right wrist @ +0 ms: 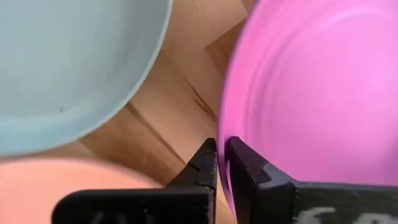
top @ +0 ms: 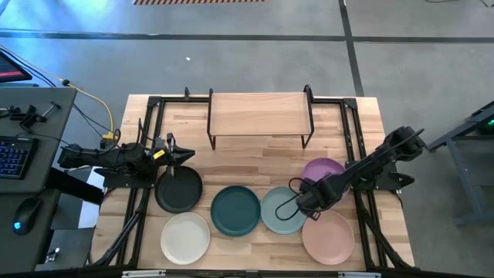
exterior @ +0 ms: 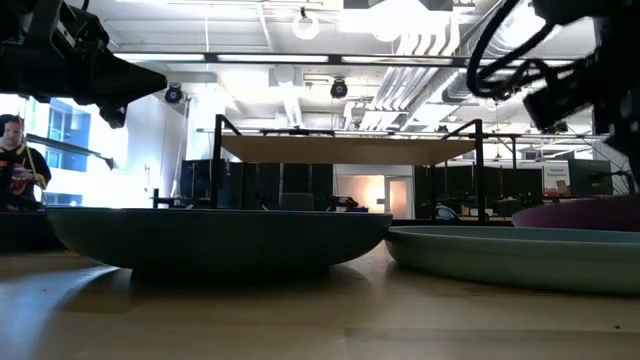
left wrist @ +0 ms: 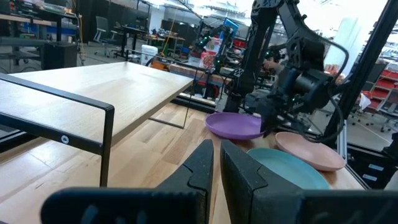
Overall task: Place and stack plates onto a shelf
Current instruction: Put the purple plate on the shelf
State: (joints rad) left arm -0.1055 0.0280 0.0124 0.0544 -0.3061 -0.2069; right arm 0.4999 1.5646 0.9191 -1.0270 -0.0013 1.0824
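Six plates lie on the tabletop in the high view: black [top: 178, 189], cream-white [top: 185, 237], dark teal [top: 235, 210], pale blue-green [top: 283, 210], pink [top: 328, 237] and purple [top: 323, 171]. The shelf [top: 260, 114] stands bare at the far side on thin black legs. My right gripper [top: 302, 197] is shut on the purple plate, at its near-left edge. My left gripper [top: 181, 153] hovers shut just beyond the black plate's far rim and holds nothing. In the left wrist view the purple plate [left wrist: 239, 126] shows beside the right arm. My right gripper [right wrist: 222, 163] pinches the purple plate's rim [right wrist: 226, 140] between its two fingers, one on the inner face and one on the outer. It comes slanting down from the table's right, at the rim's near-left part. Whether the plate is clear of the table, I cannot tell.
The pale blue-green plate [right wrist: 68, 68] and the pink plate [right wrist: 56, 177] lie close beside the held rim. Black frame rails [top: 356, 147] run along both sides of the table. Bare wood lies between the shelf and the plates. A desk with a keyboard [top: 11, 154] stands left of the table.
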